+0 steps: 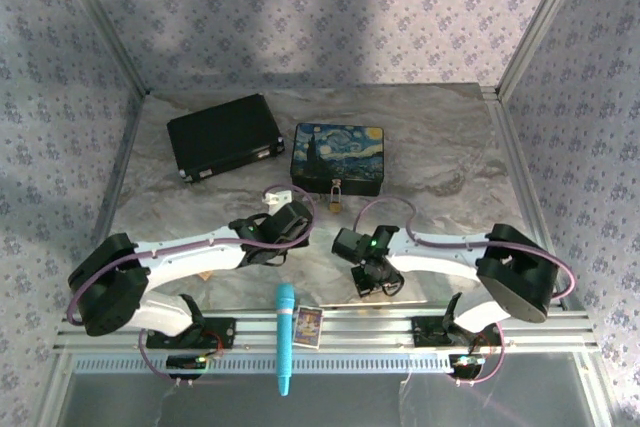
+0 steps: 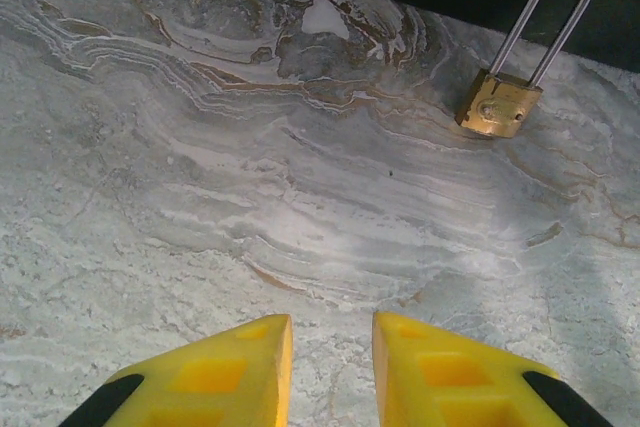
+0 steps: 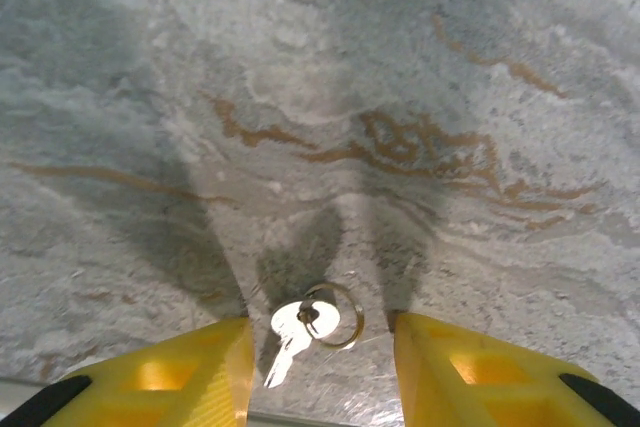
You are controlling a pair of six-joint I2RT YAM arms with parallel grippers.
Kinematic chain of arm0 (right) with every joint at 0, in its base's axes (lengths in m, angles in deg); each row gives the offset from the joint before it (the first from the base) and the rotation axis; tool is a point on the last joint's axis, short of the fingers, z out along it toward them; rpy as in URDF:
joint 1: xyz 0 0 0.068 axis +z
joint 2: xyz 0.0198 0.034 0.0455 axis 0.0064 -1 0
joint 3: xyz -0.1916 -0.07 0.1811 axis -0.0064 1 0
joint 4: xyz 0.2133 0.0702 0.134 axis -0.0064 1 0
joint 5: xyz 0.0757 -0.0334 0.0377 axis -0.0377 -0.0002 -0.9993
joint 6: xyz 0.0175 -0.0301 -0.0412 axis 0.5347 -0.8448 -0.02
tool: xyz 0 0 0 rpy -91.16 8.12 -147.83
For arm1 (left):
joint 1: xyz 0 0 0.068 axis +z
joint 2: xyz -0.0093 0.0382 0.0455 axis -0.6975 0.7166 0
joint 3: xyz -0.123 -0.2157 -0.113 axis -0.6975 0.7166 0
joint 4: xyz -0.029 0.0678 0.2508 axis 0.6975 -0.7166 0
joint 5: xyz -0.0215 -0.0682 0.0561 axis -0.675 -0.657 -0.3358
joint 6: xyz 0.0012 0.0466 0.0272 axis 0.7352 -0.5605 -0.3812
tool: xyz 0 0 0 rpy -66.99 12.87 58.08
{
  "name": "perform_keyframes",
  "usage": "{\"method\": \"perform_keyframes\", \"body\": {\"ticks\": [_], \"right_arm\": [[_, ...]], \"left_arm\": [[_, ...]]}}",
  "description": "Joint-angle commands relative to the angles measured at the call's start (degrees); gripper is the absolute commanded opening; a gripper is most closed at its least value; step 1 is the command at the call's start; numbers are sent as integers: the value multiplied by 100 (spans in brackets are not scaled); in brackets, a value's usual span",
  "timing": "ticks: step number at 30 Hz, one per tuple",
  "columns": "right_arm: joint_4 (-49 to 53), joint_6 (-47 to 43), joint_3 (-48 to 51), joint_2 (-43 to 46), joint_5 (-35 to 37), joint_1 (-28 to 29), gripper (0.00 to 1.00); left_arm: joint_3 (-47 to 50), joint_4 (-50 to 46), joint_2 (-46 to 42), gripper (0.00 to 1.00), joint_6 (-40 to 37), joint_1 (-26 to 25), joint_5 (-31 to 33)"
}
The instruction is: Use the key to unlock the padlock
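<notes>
The small brass padlock [image 2: 499, 104] hangs by its silvery shackle from the clasp of the painted box [image 1: 337, 158] and rests on the marbled tabletop; from above, the padlock [image 1: 336, 200] lies just in front of the box. My left gripper [image 2: 331, 347] is open, well short of the padlock, nothing between its yellow fingers. A silver key [image 3: 295, 332] on a thin ring lies flat on the table between the yellow fingers of my open right gripper [image 3: 320, 347], which hovers above it. In the top view the right gripper [image 1: 366, 280] points down near the table's front.
A black case [image 1: 224, 135] lies at the back left. A teal pen-like tool [image 1: 284, 337] and a small card [image 1: 306, 327] rest on the front rail between the arm bases. Patterned walls enclose the table.
</notes>
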Motion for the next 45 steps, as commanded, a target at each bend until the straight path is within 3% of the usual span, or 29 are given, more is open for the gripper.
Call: {"method": "perform_keyframes", "body": {"ticks": [1,5,10,22,40,42,45], "right_arm": [[40,99,-175,-139,320,9,41],[-30,23,-269,-306,427,-8,35],[-110,-36,-283,-423,370,-19,19],[-405,-449,-225,-285,306,-310,0],[-1111,-736,-239,763,497,-877,0],[-1335,-736,-241,931,620,-928,0],[-1943,-736,-222,1196,536,-1027,0]], "left_arm": [[49,13,-79,28,46,28,144],[63,-6,-74,28,52,32,151],[143,7,-125,28,104,32,187],[144,-4,-109,28,96,50,224],[65,154,-275,29,363,129,-91],[133,353,-315,32,916,243,-492],[415,1303,-403,51,2037,366,-1220]]}}
